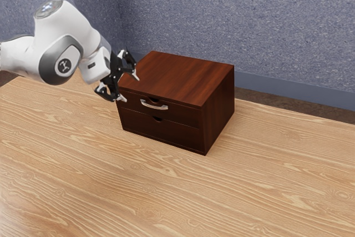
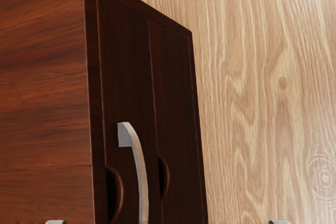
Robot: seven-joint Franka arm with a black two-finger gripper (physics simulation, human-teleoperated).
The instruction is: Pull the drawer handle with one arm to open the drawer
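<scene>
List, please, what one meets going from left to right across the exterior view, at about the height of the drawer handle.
arm → gripper → drawer handle → cabinet's side panel → bare table

One cabinet (image 1: 183, 79), two drawers (image 1: 178, 114), one handle (image 1: 153, 104), one table (image 1: 166, 192)
</scene>
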